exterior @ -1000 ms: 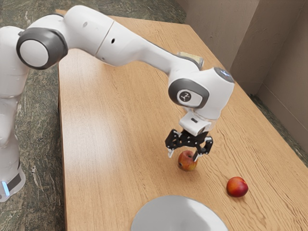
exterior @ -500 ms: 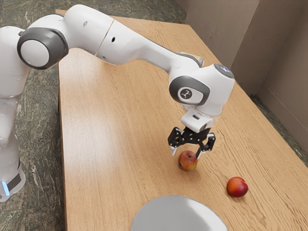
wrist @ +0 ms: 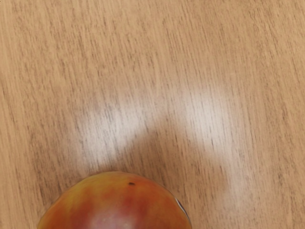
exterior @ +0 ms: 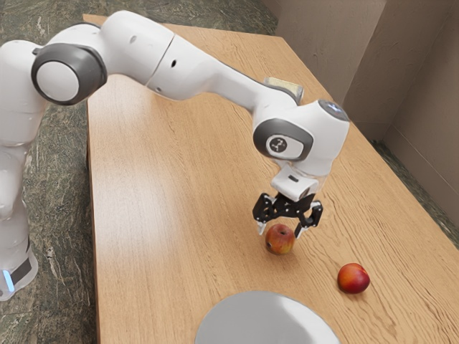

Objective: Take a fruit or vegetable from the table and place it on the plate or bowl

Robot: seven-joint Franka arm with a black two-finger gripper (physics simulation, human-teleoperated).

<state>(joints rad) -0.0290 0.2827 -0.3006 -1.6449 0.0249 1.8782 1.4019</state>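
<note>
Since one second ago the red-yellow apple (exterior: 280, 239) has not moved on the wooden table (exterior: 165, 215). Only the black gripper (exterior: 280, 231) has come slightly lower and a little toward the exterior view's right. The apple lies on the table, near the middle of its width, and it is not lifted. The two fingers stand spread on both sides of its upper part, and I see a small gap at each side, so I judge that they do not press it yet. In the wrist view the round top of the apple sits just under the hand, with bare wood around it.

The grey plate (exterior: 265, 319) is near the apple, at the table's front edge. A second fruit (exterior: 353, 278) lies apart, toward the exterior view's right.

The risk I see is in the closing. The fingers seem to be high on the apple, above its widest part. If they close there, the round skin can slide down and out, and the apple may roll toward the plate or the other fruit. If one finger touches first, it may also push the apple sideways.
</note>
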